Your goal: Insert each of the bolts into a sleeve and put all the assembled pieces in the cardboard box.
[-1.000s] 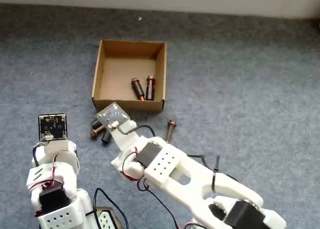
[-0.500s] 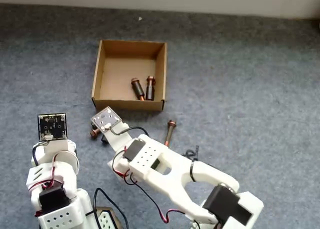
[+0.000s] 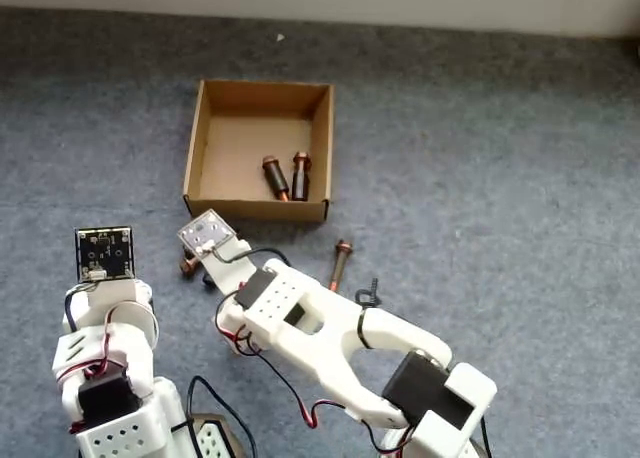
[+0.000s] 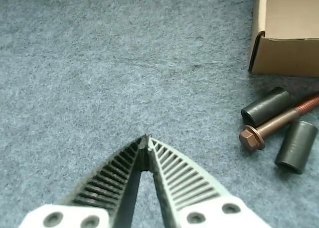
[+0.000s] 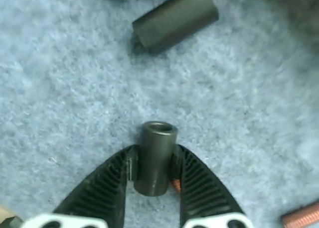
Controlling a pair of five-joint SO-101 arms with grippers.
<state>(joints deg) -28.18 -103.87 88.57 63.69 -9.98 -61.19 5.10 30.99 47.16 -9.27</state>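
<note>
My right gripper (image 5: 155, 154) is shut on a dark sleeve (image 5: 158, 136), one finger against each side, just above the carpet. A second sleeve (image 5: 175, 19) lies beyond it, and a copper bolt's thread (image 5: 301, 217) shows at the edge. In the high view the right arm's wrist (image 3: 207, 236) hangs over this cluster by the front left corner of the cardboard box (image 3: 197, 148). Two assembled pieces (image 3: 286, 177) lie inside the box. A loose bolt (image 3: 340, 263) lies in front of it. My left gripper (image 4: 145, 141) is shut and empty, to the left of the sleeves (image 4: 266, 106) and a bolt (image 4: 274, 126).
Grey carpet covers the whole surface. The left arm (image 3: 105, 338) stands at the near left, close beside the right arm's body (image 3: 330, 338). Open carpet lies right of the box and beyond it.
The right arm has swung left and pulled in, its wrist moving from the box's front wall to over the sleeves by the corner. The left arm has not moved.
</note>
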